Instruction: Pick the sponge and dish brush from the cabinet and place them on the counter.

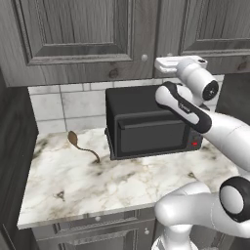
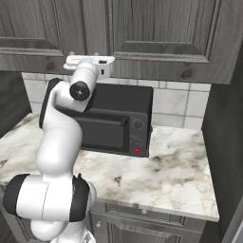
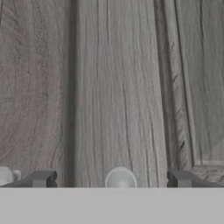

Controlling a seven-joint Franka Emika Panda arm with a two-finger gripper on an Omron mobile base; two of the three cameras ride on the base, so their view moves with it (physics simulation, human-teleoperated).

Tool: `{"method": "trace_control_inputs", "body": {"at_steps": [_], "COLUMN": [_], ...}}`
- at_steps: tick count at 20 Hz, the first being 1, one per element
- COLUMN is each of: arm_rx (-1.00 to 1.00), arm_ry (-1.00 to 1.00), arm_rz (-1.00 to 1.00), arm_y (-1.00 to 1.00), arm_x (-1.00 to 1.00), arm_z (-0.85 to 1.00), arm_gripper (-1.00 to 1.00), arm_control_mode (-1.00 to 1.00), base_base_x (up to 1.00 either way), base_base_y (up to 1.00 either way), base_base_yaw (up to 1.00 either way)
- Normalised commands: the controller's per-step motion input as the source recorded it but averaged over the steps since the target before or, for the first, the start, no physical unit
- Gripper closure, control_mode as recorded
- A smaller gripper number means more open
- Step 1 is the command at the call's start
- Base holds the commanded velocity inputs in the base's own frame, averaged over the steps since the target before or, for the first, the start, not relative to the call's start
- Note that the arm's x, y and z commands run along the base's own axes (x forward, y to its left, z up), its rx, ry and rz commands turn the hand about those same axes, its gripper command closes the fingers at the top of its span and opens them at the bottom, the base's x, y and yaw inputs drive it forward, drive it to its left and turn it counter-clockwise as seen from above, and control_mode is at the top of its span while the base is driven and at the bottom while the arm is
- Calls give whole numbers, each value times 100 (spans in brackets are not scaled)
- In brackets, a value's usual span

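Observation:
The cabinet (image 1: 78, 39) (image 2: 156, 33) hangs above the counter (image 1: 122, 180) (image 2: 180, 166) with its dark wood-grain doors closed. The sponge and dish brush are hidden. My gripper (image 1: 168, 62) (image 2: 88, 60) is raised to the doors' lower edge, facing them. In the hand view the cabinet door (image 3: 118, 87) is very close. A round silver knob (image 3: 120, 179) sits between my two dark fingertips (image 3: 41, 178), which stand wide apart and do not touch it. The gripper (image 3: 111, 179) is open and holds nothing.
A black microwave (image 1: 146, 122) (image 2: 114, 118) stands on the counter directly below my hand. A brown long-handled spoon (image 1: 80, 144) lies on the marble left of it. A second knob (image 3: 5, 176) shows on the neighbouring door. Dark walls flank both counter ends.

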Motion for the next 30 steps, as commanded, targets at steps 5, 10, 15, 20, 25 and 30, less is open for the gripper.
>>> {"method": "trace_control_inputs", "body": {"at_steps": [5,10,15,20,25,30], "arm_rx": [0,0,0,0,0,0], "arm_ry": [0,0,0,0,0,10], "arm_rz": [0,0,0,0,0,0], "arm_y": [0,-3,-2,0,0,2], "arm_x": [22,20,22,30,34,29], "arm_z": [-8,-3,0,-8,-11,-18], "arm_gripper": [-100,-100,-100,100,100,100], "arm_control_mode": [-100,-100,-100,-100,-100,-100], "base_base_x": [0,0,0,0,0,0], "base_base_y": [0,0,0,0,0,0], "base_base_yaw": [0,0,0,0,0,0]}}
